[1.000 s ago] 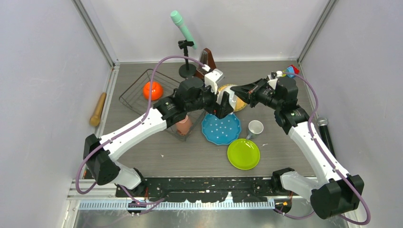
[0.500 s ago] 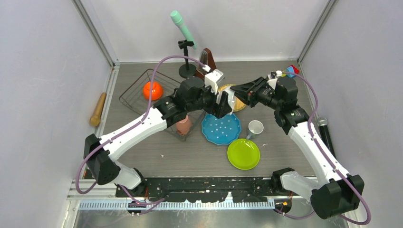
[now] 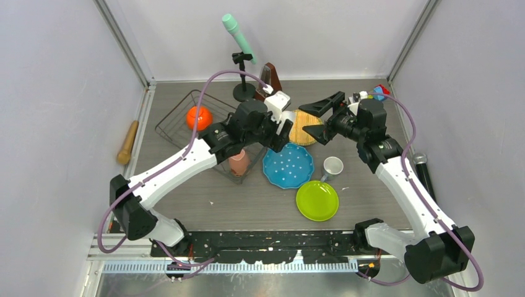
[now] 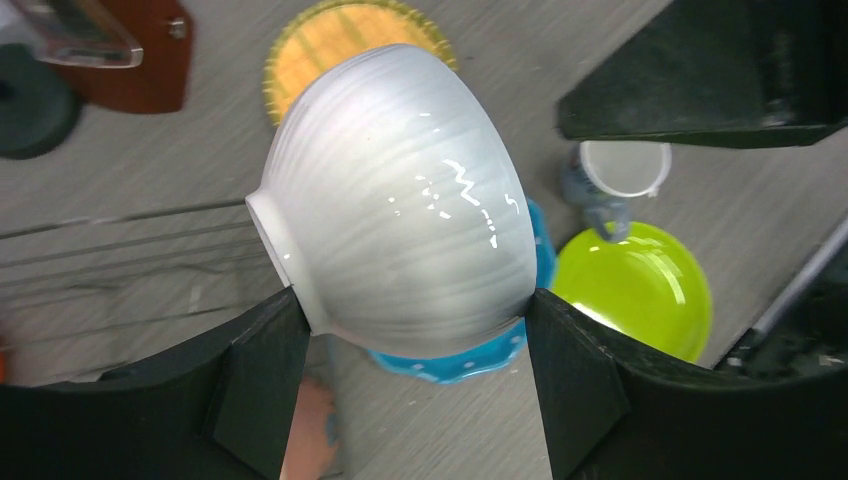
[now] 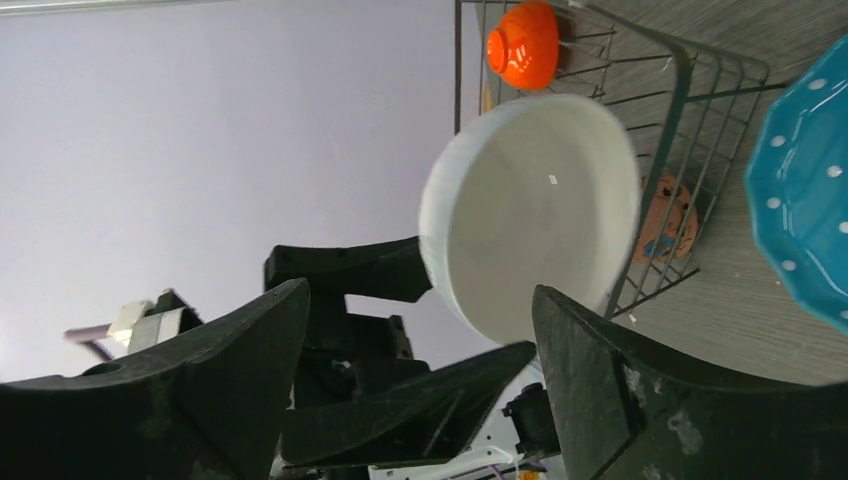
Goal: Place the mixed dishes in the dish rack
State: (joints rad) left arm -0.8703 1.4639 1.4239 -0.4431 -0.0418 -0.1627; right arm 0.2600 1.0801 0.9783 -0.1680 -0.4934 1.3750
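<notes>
From the top external view, the left end effector (image 3: 282, 131) sits at centre frame, closed on the white bowl (image 3: 285, 125), which is up off the bench (image 3: 247, 204). The right end effector (image 3: 320, 117) faces it from the right with its fingers spread wide and nothing between them. Just behind the two lies the yellow woven-look plate (image 3: 303, 127). The blue white-dotted scalloped plate (image 3: 288, 168), the small grey mug (image 3: 333, 166) and the lime-green plate (image 3: 317, 200) lie lower, right of centre. The dish rack (image 3: 173, 124) is at centre left with the orange bowl (image 3: 199, 117) inside. The pinkish-tan mug (image 3: 239, 163) is at the rack's near right corner, and whether it is inside is not clear here.

In the left wrist view, the white bowl fills the middle on its side, pinched between the two black fingers (image 4: 265, 370). One finger of the right end effector crosses the upper right corner, clear of the bowl.

In the right wrist view, its own fingers (image 5: 650, 400) stand far apart at the bottom, holding nothing. The bowl's open mouth faces the camera at centre. The orange bowl sits in the rack at the top.
</notes>
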